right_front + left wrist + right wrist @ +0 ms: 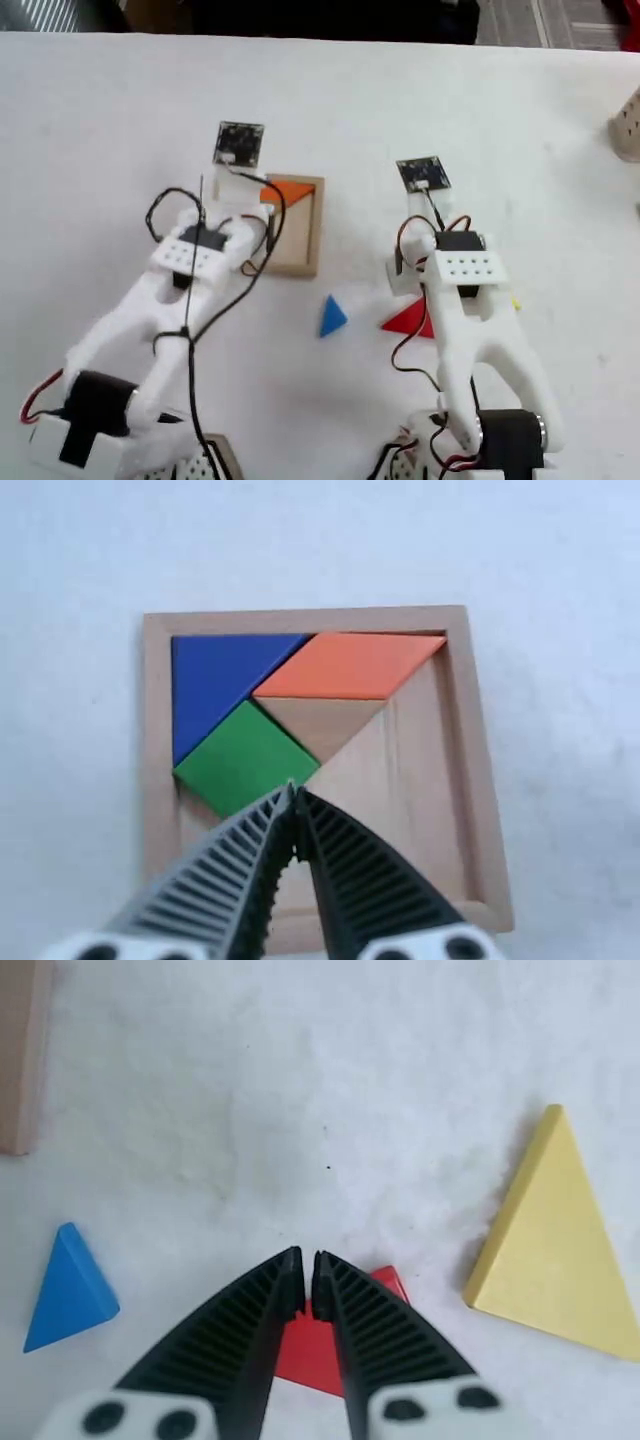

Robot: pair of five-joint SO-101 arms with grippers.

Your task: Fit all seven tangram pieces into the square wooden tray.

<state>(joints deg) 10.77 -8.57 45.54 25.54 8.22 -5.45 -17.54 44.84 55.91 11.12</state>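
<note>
The square wooden tray (480,780) holds a blue triangle (215,675), an orange parallelogram (350,665) and a green square (245,760); the tray (308,240) lies left of centre in the high view. My left gripper (295,798) hangs shut over the tray, its tips by the green square's corner. My right gripper (305,1265) is shut and empty above a red piece (315,1350), partly hidden beneath it. A small blue triangle (70,1290) and a yellow triangle (560,1240) lie on the table either side. In the high view the small blue triangle (332,316) and red piece (410,320) sit between the arms.
White tabletop all around. A pale perforated object (627,125) stands at the far right edge. Cables run along both arms. A tray corner (20,1055) shows at the right wrist view's edge.
</note>
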